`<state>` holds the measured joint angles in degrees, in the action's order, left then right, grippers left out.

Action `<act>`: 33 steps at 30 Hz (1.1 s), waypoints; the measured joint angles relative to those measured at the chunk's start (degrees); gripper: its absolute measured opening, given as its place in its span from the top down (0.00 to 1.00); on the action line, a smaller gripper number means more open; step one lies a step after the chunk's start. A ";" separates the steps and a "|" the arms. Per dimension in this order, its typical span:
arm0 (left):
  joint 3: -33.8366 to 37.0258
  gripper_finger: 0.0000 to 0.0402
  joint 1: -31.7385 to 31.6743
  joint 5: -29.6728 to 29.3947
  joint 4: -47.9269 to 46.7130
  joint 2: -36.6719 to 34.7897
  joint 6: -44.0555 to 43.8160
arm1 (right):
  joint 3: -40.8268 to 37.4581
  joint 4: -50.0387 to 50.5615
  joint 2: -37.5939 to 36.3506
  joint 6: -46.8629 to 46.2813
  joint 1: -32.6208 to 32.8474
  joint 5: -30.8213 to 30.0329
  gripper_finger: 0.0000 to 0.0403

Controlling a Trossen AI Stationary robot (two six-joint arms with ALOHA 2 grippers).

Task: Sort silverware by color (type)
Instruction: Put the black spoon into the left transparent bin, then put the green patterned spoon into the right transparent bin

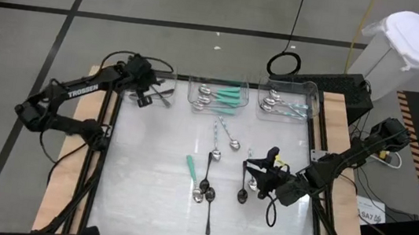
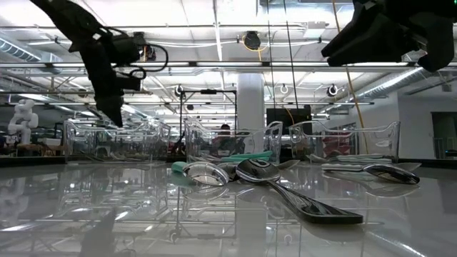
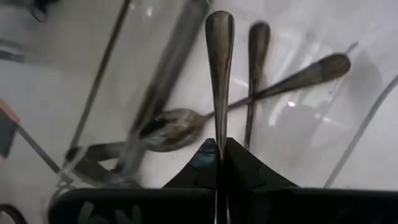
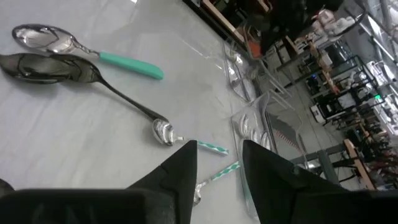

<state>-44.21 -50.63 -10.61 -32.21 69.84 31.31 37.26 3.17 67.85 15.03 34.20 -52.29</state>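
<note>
My left gripper hangs over the clear left bin at the table's far left, shut on a dark spoon. Other dark spoons lie on that bin's floor. The middle bin holds teal-handled spoons, and the right bin holds pale-handled ones. Loose silverware lies mid-table: a teal-handled spoon, two dark spoons, and two striped-handled ones. My right gripper hovers open above the table's right part, beside another dark spoon and a striped-handled one. My left gripper pinches the dark spoon's handle between its two shut fingers. The spoon lies along the fingers, and its rounded handle end sticks out past the fingertips. The fingers slant down from above. The spoon is lifted clear above the bin's floor; the fingers hide its other end.
The three clear bins stand in a row along the far edge. A white lidded bin stands off the table at the far right. Bare table lies near the left and near edges.
</note>
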 joint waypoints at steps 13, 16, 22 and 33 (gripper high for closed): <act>-0.02 0.98 -1.14 0.02 4.49 10.98 -1.24 | 0.00 -1.71 0.00 2.18 0.00 -0.06 0.69; -0.02 0.95 -1.12 0.04 5.60 11.48 -1.16 | 0.00 -1.69 0.00 2.18 0.00 -0.07 0.69; -0.02 0.86 -1.12 -0.22 6.68 11.43 -1.00 | 0.00 -1.69 0.00 2.18 -0.02 -0.07 0.69; -0.04 0.82 -0.23 -1.46 6.86 11.43 -7.79 | 0.00 -1.67 0.00 2.18 -0.02 -0.07 0.69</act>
<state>-44.25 -50.86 -12.07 -25.35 81.28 23.52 37.26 1.50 67.85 17.21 34.17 -52.36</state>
